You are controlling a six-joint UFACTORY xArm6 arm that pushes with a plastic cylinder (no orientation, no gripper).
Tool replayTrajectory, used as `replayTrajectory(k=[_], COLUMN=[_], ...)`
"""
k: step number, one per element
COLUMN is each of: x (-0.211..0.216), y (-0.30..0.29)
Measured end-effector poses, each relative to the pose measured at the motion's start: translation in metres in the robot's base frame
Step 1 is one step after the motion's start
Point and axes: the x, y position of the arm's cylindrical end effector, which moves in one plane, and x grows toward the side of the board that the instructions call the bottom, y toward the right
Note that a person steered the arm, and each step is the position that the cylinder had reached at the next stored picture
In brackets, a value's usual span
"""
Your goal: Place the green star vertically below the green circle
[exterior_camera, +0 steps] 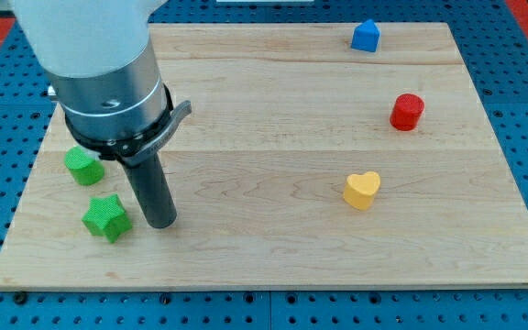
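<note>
The green star (106, 218) lies near the board's lower left. The green circle (83, 166) sits just above it and slightly to the view's left, partly under the arm's grey body. My tip (161, 223) rests on the board just to the right of the green star, close to it, with a small gap showing between them. The dark rod rises from the tip up into the grey and white arm body (108, 82) at the upper left.
A blue block (366, 36) sits near the board's top edge at the right. A red cylinder (407, 112) is at the right. A yellow heart (362, 190) lies right of centre. The wooden board (273, 257) rests on a blue perforated table.
</note>
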Motion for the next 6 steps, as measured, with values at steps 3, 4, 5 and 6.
replayTrajectory(k=[3, 4, 5, 6], x=[-0.022, -0.066, -0.096, -0.075], y=[0.019, 0.144, 0.255, 0.296])
